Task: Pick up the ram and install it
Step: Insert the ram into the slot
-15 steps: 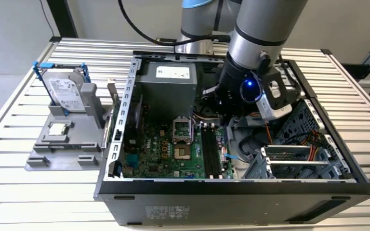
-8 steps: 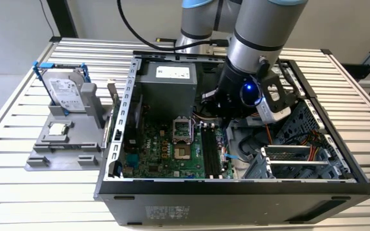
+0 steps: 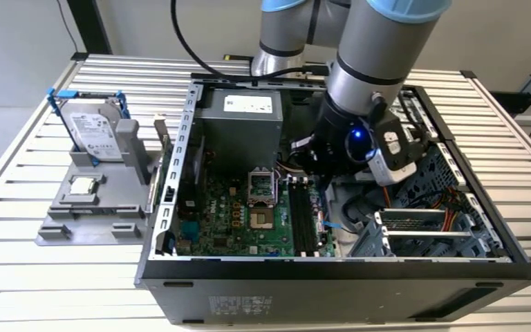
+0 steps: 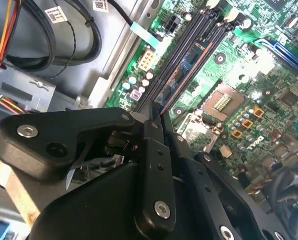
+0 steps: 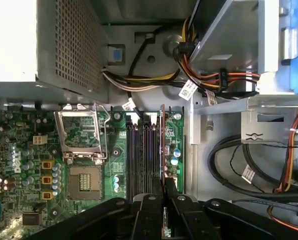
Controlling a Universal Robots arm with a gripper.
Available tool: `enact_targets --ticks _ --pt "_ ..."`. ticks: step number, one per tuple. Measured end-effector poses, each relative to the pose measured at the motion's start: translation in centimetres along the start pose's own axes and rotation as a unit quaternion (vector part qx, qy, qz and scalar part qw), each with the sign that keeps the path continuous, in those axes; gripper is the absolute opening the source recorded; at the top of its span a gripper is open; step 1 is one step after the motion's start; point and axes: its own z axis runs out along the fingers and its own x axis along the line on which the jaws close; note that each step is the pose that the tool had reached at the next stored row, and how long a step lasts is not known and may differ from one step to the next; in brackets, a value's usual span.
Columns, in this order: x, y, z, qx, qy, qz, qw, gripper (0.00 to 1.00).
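Item 1. Gripper (image 5: 164,189): black, two-fingered, on a grey and pale-blue robot arm (image 3: 376,62) that reaches down into the open case. The fingers (image 5: 150,215) are closed tight on item 2, one on each flat face.

Item 2. Ram (image 5: 163,145): long, narrow, flat blue-green circuit-board stick, seen edge-on in the first wrist view. It stands on edge, in line with the black memory slots (image 5: 139,155), at the side of that row towards the exterior view's right. Whether it is seated in a slot cannot be told.

Item 3. Green motherboard (image 3: 215,214): lies flat on the floor of the case. A square silver processor socket (image 5: 84,182) sits to the exterior view's left of the slots.

Item 4. Black tower computer case (image 3: 339,283): lying on its side, panel off, on a slatted aluminium table (image 3: 25,277).

Item 5. Grey perforated power supply box (image 5: 64,45): at the far end of the case.

Item 6. Grey plastic fixture (image 3: 90,225): on the table at the exterior view's left, well apart from the gripper. It carries a silver hard drive in a blue frame (image 3: 93,131), upright at the far side, and a small square silver processor chip (image 3: 83,185), lying flat nearer.
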Motion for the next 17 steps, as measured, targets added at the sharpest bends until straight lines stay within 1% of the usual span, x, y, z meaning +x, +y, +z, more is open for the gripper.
enact_targets --ticks 3,7,9,15,17 --pt "-0.02 -0.25 0.48 0.0001 -0.0014 0.000 1.00000 0.00" --pt "-0.05 -0.58 1.11 -0.0002 -0.0053 0.000 0.99999 0.00" --pt "-0.04 -0.65 1.33 0.0001 -0.0057 0.000 0.99998 0.00" --pt "-0.05 -0.99 1.65 0.0014 -0.0058 0.001 0.99998 0.00" --pt "-0.04 -1.06 1.91 0.0024 -0.0059 0.001 0.99998 0.00"
